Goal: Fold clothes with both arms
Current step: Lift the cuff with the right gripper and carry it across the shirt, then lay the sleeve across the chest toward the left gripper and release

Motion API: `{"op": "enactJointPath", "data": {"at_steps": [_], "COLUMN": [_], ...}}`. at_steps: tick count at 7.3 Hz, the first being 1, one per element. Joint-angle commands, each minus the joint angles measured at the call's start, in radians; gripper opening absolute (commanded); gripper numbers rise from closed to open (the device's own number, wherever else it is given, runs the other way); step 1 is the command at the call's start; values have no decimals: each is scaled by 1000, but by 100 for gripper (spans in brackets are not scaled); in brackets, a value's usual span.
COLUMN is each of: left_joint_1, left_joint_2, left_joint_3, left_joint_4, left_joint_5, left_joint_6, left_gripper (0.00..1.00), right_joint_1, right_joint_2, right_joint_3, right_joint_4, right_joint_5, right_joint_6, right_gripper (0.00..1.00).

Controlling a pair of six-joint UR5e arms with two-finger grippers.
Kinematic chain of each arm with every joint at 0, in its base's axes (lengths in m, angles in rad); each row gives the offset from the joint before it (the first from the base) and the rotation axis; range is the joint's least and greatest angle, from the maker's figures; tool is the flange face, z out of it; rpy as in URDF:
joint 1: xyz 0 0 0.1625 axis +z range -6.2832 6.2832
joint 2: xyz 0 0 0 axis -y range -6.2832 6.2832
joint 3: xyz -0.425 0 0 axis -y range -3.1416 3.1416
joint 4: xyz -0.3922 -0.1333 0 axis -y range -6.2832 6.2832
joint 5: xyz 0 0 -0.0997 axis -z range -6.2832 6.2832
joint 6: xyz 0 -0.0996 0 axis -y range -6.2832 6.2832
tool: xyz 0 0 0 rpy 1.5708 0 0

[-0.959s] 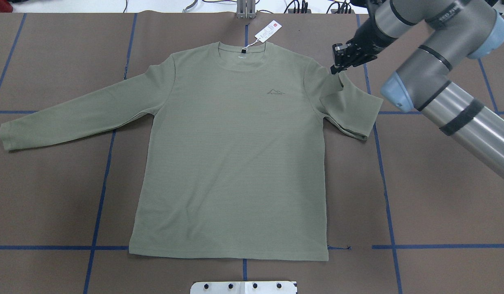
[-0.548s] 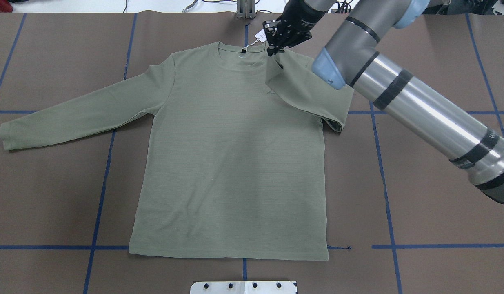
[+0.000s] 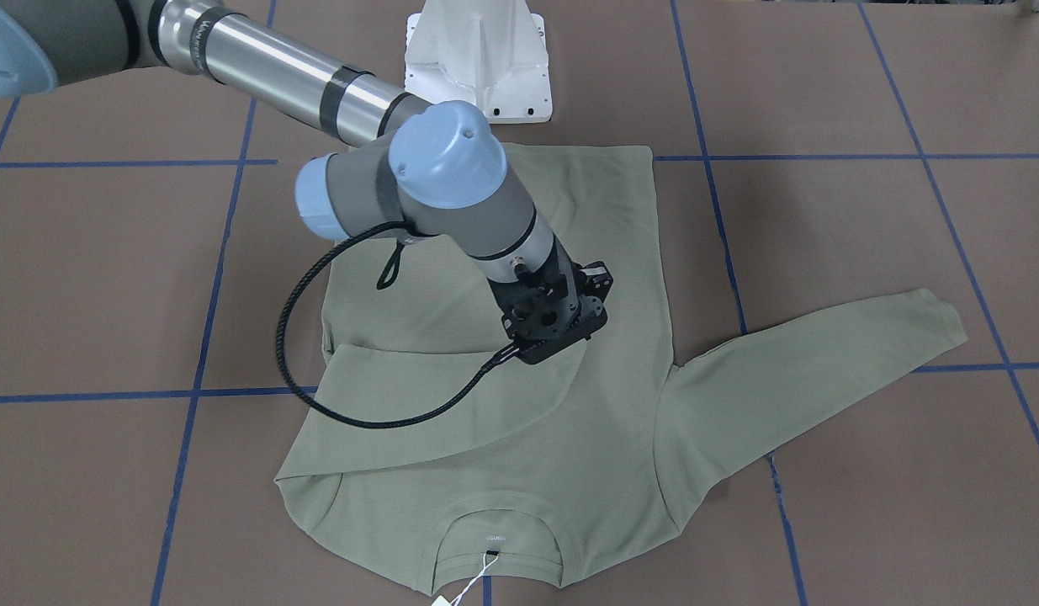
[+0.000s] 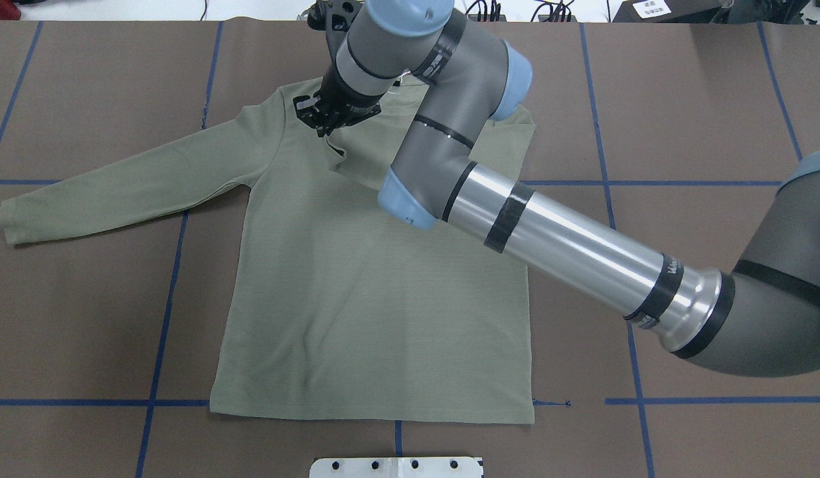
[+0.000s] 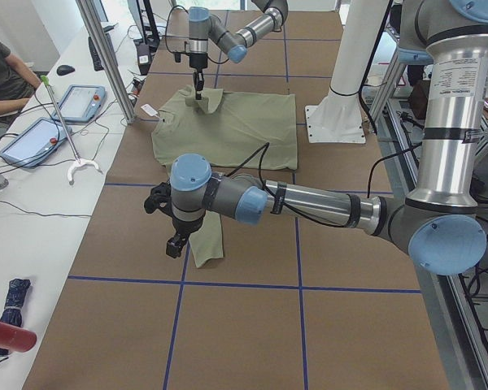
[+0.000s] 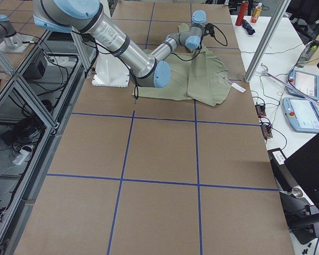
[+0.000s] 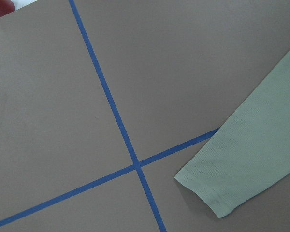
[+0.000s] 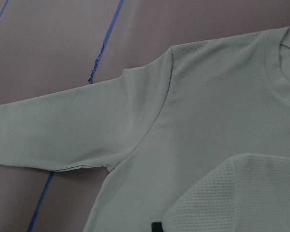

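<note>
Pinching the sleeve cuff (image 4: 338,149), the right gripper (image 4: 328,126) holds it across the shirt (image 4: 376,299) for folding inward. Of the left gripper (image 5: 176,242), I cannot tell how its jaws stand.

The shirt (image 4: 370,318) lies on the table (image 4: 682,99), hem toward the pedestal base (image 3: 477,59), hang tag (image 5: 149,110) beyond the collar (image 3: 498,513). Its right sleeve (image 3: 418,404) lies folded over the shirt, its end under the right gripper (image 4: 325,129) near the left shoulder (image 4: 283,99); the left sleeve (image 4: 117,186) stretches outward, left gripper (image 5: 176,246) near its cuff
</note>
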Motion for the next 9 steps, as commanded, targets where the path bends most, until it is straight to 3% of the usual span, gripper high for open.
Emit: {"op": "enactJointPath", "data": {"at_steps": [1,4,5,6,7,9], "left_joint_1": [0,0,0,0,0,0], "left_joint_2": [3,3,2,0,-1,2], "left_joint_3": [1,0,0,-2,-3,0], "left_joint_4": [0,0,0,0,0,-2], "left_joint_5": [0,0,0,0,-2,-3], "left_joint_6": [0,0,0,0,-1,-1], "left_gripper": [100,100,100,100,100,100], "right_joint_1": [-72,-109,-155,-231,-278,-278], "right_joint_2": [1,5,44,90,83,83], "right_joint_3": [-20,-20,-42,-89,-100,-103], "right_joint_4": [114,145,145,145,145,139], "right_joint_5": [-87,-141,-219,-373,-472,-482], "right_joint_6": [52,72,70,72,72,108], "right_gripper": [0,0,10,63,100,100]}}
